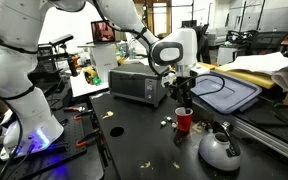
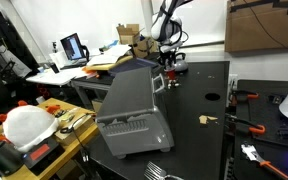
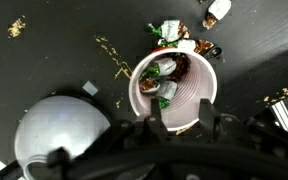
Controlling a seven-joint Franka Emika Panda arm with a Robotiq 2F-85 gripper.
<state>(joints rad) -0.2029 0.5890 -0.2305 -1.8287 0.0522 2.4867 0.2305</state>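
A red paper cup (image 1: 184, 120) with a white inside (image 3: 191, 97) stands on the black table. Inside it lie crumpled wrappers (image 3: 164, 75), green, brown and white. My gripper (image 3: 182, 125) hangs directly above the cup's near rim, fingers (image 3: 155, 128) apart, with nothing between them. In an exterior view the gripper (image 1: 182, 95) points straight down just over the cup. In an exterior view the gripper (image 2: 167, 58) is small and far off, so the cup is hard to make out there.
A silver domed kettle (image 1: 219, 150) sits close beside the cup (image 3: 59, 135). More wrappers (image 3: 174, 32) lie on the table past the cup. A toaster oven (image 1: 134, 85) and a blue tray lid (image 1: 224, 92) stand behind. Tools lie on the black table (image 2: 209, 90).
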